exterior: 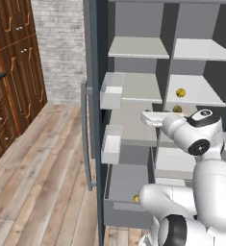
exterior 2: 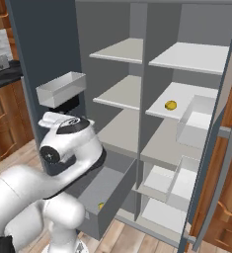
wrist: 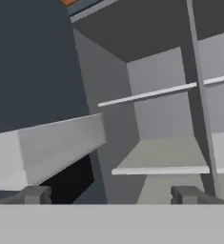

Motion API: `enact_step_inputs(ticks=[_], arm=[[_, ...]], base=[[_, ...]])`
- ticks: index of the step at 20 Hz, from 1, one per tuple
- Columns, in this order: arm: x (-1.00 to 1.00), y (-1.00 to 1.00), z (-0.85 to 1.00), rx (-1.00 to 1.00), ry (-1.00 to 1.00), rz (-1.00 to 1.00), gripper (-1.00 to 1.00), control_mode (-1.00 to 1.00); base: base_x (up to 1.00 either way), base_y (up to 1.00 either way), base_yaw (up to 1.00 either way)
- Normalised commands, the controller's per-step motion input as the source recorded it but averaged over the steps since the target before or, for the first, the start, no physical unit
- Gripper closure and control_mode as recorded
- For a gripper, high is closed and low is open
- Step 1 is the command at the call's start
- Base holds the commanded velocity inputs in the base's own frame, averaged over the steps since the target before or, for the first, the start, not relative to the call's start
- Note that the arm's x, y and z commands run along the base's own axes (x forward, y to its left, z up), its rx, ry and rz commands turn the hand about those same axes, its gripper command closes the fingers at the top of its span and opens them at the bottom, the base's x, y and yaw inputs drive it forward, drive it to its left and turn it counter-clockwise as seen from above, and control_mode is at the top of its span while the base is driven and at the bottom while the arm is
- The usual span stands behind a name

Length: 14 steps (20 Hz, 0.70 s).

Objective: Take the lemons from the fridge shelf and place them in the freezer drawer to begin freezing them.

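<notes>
One round yellow lemon [exterior: 135, 198] is seen in the deep grey freezer drawer [exterior: 126, 211], pulled out; another lemon [exterior 2: 171, 105] is left on a flat white shelf [exterior 2: 179, 99]. Fingers [wrist: 37, 193] are spread apart, grasping nothing.

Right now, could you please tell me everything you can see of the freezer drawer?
The freezer drawer is a wide, deep, dark-grey box with a flat grey front panel, plastic-looking. It is pulled open at the bottom left of the fridge, level, below the left-hand shelves. One small yellow lemon lies inside on its floor, near the front panel. The robot's white arm hides part of the drawer in both base views.
</notes>
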Motion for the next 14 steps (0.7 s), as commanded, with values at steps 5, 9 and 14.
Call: enact_step_inputs(ticks=[5,9,14], arm=[[-0.22,-0.04,0.33,0.78,0.44,0.06,-1.0,-1.0],[-0.16,0.0,0.1,0.8,0.3,0.11,-1.0,-1.0],[-0.15,0.0,0.08,0.79,0.26,0.15,-1.0,-1.0]], base=[[0.0,0.0,0.0],[0.0,0.0,0.0],[0.0,0.0,0.0]])
